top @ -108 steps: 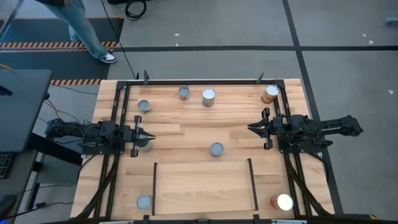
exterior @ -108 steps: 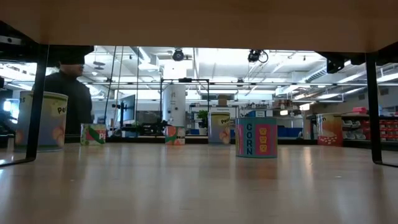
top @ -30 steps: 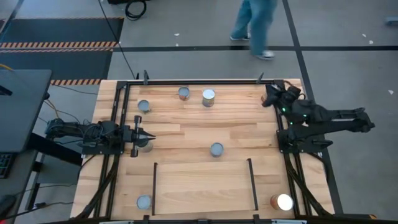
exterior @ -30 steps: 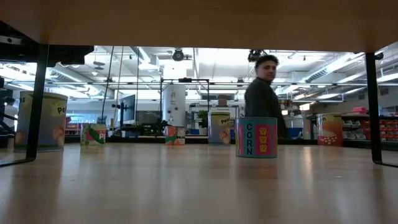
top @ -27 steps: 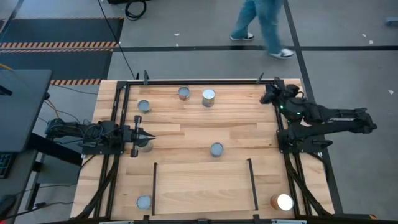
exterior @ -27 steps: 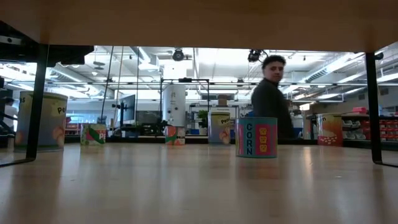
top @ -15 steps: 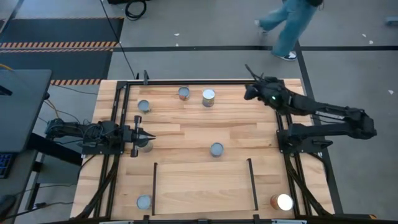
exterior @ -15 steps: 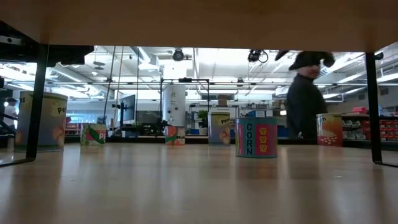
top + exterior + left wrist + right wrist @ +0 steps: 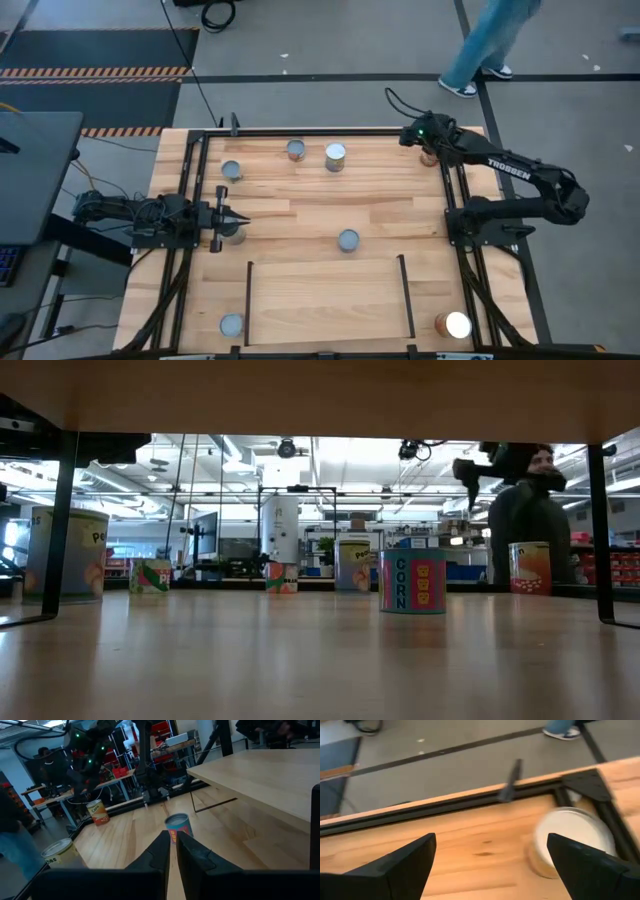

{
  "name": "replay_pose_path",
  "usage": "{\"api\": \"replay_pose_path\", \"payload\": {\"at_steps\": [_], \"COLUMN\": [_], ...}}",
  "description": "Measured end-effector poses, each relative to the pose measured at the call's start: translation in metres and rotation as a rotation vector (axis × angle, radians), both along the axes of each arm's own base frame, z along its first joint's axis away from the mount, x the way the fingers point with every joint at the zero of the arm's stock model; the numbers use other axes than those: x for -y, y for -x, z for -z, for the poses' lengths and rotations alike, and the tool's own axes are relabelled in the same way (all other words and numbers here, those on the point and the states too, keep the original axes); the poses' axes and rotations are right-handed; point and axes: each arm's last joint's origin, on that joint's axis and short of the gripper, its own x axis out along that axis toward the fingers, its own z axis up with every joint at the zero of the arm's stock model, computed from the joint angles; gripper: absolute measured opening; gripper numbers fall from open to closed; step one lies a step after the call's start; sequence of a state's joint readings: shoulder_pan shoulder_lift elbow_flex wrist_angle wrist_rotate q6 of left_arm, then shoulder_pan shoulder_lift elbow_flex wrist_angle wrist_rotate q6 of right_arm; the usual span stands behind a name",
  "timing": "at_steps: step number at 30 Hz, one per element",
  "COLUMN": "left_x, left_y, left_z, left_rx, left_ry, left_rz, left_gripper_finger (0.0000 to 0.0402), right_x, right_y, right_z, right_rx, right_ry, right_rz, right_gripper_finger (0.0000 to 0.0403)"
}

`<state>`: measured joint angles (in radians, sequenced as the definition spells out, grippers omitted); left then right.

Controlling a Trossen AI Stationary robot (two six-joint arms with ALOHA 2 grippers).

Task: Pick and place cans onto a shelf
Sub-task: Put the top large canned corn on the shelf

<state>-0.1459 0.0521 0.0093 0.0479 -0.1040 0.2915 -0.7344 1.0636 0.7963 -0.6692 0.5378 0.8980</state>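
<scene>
Dial read from overhead, table as the face, far edge at twelve.

At about one o'clock, above the far right corner: right gripper (image 9: 412, 133), released, fingers (image 9: 405, 865) spread wide with nothing but bare wood and the black edge frame (image 9: 470, 802) between them. Just beside it, toward three o'clock and tucked against the corner of the frame: a white-topped can (image 9: 572, 840), upright, apart from both fingers.

At nine o'clock, low over the left side: left gripper (image 9: 236, 218), clenched, tips pressed together and pointing toward three o'clock, grasping nothing. Right under its tips: a grey-topped can (image 9: 233, 236), partly hidden. Straight ahead of that gripper, near the centre of the dial: a blue can (image 9: 178, 826), upright, marked CORN in the low view.

Farther out, along the far edge from eleven to twelve o'clock: three more cans, one grey-topped (image 9: 232, 170), one small with a reddish side (image 9: 296, 150), one bright-topped (image 9: 336, 156). At seven o'clock, a grey-topped tin (image 9: 232, 325); at five o'clock, a bright tin with brown sides (image 9: 455, 325).

At six o'clock: the shelf (image 9: 328, 300), a light-wood panel between two thin black rails, with every visible can outside those rails.

Beyond the table, past one o'clock: a person (image 9: 490, 40) in blue trousers on the grey floor.
</scene>
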Motion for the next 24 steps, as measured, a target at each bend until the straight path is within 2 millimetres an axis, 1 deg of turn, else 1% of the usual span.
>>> {"api": "replay_pose_path", "payload": {"at_steps": [5,8,16,19,24], "left_x": [0.000,0.000,0.000,0.000,0.000], "left_y": [0.000,0.000,0.000,0.000,0.000], "left_z": [0.000,0.000,0.000,0.000,0.000], "left_rx": [0.000,0.000,0.000,0.000,0.000], "left_ry": [0.000,0.000,0.000,0.000,0.000], "left_rz": [0.000,0.000,0.000,0.000,0.000], "left_gripper_finger": [0.0039,0.0039,0.0039,0.0039,0.0039], "right_x": [0.001,0.005,0.027,0.035,0.048], "right_y": [0.018,0.024,0.038,0.041,0.038], "right_z": [0.003,0.007,0.022,0.029,0.039], "right_rx": [-0.056,-0.060,-0.002,0.019,0.068], "right_ry": [-0.032,-0.059,-0.144,-0.198,-0.236], "right_rz": [0.156,0.227,0.433,0.468,0.456], "right_gripper_finger": [0.0391,0.0392,0.0392,0.0392,0.0392]}}
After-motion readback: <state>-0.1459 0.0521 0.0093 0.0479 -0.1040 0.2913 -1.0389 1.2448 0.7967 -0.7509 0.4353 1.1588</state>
